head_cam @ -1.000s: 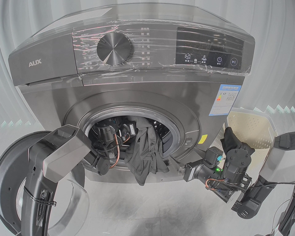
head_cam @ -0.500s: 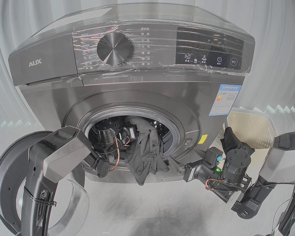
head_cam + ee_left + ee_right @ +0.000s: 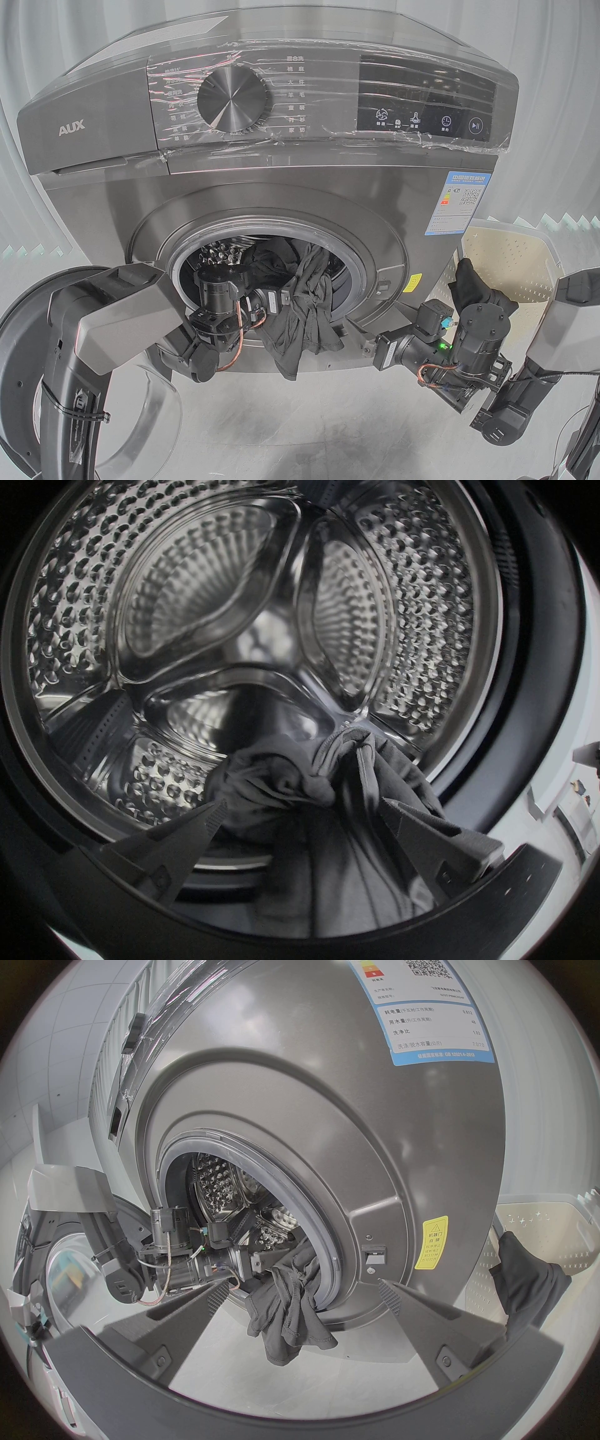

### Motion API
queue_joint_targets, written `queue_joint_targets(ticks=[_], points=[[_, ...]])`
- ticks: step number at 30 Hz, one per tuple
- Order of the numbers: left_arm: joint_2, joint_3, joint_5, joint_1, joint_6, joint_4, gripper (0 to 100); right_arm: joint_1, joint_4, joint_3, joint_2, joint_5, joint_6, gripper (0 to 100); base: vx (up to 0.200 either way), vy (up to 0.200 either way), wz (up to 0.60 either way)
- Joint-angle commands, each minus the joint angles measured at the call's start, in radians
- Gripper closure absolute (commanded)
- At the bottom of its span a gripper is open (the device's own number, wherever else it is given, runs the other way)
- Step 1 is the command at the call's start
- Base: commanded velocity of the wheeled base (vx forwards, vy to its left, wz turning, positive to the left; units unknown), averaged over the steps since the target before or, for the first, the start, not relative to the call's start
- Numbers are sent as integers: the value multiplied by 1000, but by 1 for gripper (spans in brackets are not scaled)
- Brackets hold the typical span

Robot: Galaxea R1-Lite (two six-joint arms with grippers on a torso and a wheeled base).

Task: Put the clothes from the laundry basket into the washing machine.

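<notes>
A dark grey garment [image 3: 300, 325] hangs over the lower rim of the washing machine's opening [image 3: 350, 250], part inside the drum and part dangling outside. My left gripper [image 3: 292, 301] is at the drum mouth and open. In the left wrist view the garment [image 3: 325, 867] lies bunched between the spread fingers [image 3: 187, 836], a fold resting on one of them. My right gripper [image 3: 359, 337] hangs open and empty low to the right of the door opening. A black garment [image 3: 469, 284] is draped over the laundry basket's rim [image 3: 519, 262].
The round glass door [image 3: 25, 350] stands swung open at the left. The steel drum [image 3: 187, 605] is bare behind the garment. The cream basket [image 3: 550, 1222] stands tight against the machine's right side. Pale floor [image 3: 312, 425] lies in front.
My left gripper has pulled back out of the drum and dropped lower. The garment's top is now bunched inside the opening. The right arm has stayed put.
</notes>
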Motion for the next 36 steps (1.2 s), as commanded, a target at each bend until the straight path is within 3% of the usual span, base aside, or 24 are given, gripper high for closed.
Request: queue_joint_targets(ticks=[1, 5, 7, 14, 24, 25, 36], points=[[-31, 42, -20, -23, 1, 4, 0, 4, -1, 0, 2, -1, 0, 0, 0, 0, 0], [-32, 59, -40, -41, 2, 4, 0, 5, -1, 0, 2, -1, 0, 0, 0, 0, 0], [-29, 79, -72, -60, 2, 2, 0, 5, -1, 0, 2, -1, 0, 0, 0, 0, 0], [-2, 75, -98, -86, 18, -3, 0, 7, -1, 0, 3, 1, 6, 0, 0, 0, 0], [84, 8, -89, -92, 38, -7, 0, 10, -1, -1, 2, 1, 6, 0, 0, 0, 0], [89, -1, -88, -89, 38, -7, 100, 11, -1, -1, 2, 1, 6, 0, 0, 0, 0], [90, -46, -84, -68, 30, -30, 100, 13, -1, -1, 2, 1, 9, 0, 0, 0, 0]])
